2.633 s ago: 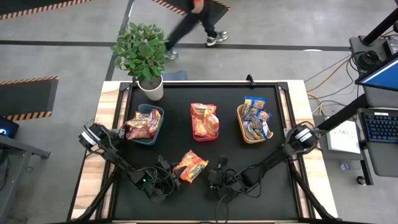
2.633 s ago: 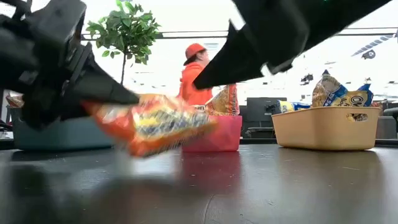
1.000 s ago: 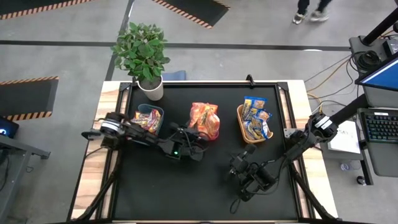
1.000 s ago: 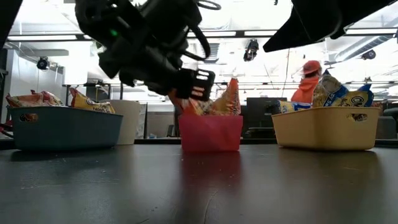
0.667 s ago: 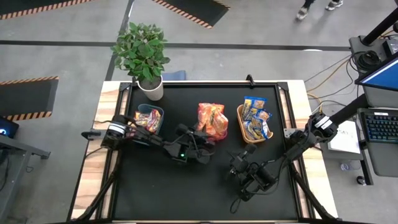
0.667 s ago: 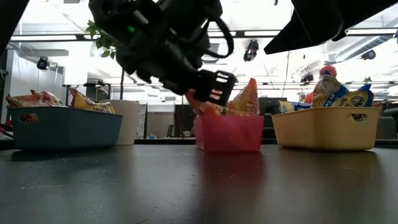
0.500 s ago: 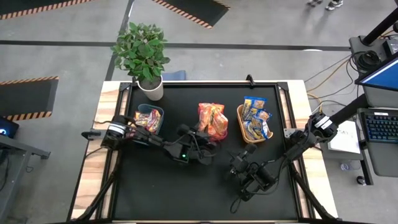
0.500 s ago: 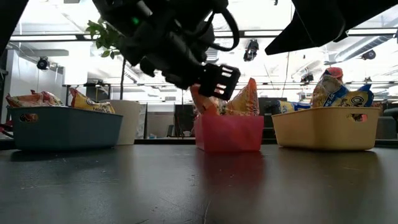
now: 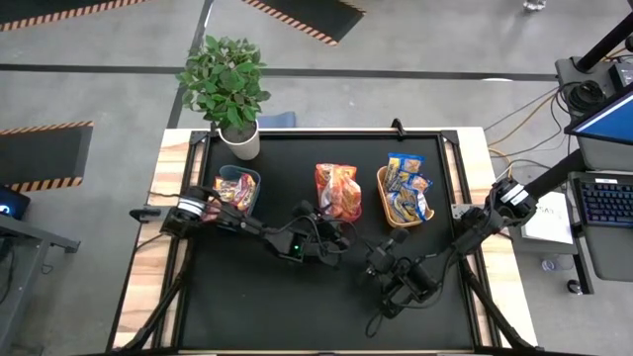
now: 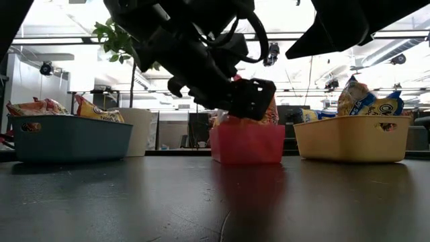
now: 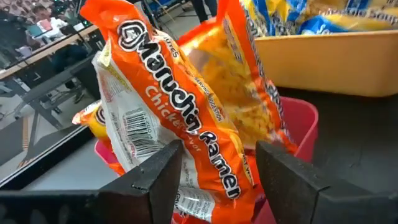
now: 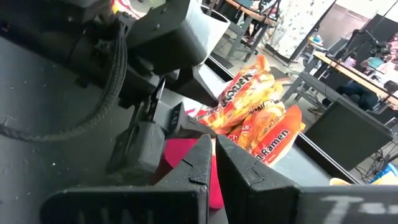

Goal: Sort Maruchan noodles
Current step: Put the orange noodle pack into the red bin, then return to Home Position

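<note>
Left gripper (image 11: 214, 171) hovers at the near edge of the red bin (image 9: 337, 194), fingers spread apart with nothing pinched. An orange Maruchan packet (image 11: 180, 118) stands tilted in that bin, right between the open fingers. Right gripper (image 12: 215, 163) hovers well above the mat, near the middle of the table, fingers pressed together, empty. Farther back, the teal bin (image 9: 237, 190) holds red-pink packets (image 9: 232, 191); the tan bin (image 9: 403, 196) holds blue-and-yellow packets (image 9: 407, 178).
</note>
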Controlling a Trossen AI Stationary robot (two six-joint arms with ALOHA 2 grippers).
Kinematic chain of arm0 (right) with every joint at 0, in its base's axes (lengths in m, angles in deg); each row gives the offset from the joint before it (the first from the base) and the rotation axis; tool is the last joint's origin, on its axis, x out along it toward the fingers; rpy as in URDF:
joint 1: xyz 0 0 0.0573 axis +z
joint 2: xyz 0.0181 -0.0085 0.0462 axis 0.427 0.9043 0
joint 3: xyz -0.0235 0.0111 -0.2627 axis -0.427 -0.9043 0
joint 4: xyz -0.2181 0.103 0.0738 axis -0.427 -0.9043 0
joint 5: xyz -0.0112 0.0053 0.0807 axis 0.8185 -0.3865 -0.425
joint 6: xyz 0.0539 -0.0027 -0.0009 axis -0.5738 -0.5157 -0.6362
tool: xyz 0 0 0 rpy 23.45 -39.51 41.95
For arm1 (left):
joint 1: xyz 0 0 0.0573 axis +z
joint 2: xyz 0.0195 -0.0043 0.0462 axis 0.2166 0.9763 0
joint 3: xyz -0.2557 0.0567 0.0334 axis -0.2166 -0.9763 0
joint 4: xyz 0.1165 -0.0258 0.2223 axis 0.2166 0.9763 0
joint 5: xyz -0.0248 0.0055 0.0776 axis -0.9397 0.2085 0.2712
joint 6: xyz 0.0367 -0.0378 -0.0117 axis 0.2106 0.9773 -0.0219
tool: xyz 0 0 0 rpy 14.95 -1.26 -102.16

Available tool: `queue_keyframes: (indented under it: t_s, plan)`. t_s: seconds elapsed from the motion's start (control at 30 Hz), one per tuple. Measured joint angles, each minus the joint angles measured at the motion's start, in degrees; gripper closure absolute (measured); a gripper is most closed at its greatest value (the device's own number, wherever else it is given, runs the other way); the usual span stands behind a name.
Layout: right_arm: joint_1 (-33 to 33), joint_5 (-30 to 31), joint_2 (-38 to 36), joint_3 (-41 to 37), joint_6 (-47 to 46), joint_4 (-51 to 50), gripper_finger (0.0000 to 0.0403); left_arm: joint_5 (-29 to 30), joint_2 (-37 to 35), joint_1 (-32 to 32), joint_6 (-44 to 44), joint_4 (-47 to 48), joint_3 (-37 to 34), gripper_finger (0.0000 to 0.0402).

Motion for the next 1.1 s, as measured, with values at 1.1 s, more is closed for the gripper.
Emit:
queue_keyframes:
  t_s: [1.1]
  plan:
    - [1.7, -1.0, -5.7, -2.1, -3.9, -14.3, 0.039, -6.5, -10.5, -11.7, 2.8, 51.3, 5.8, 0.0238]
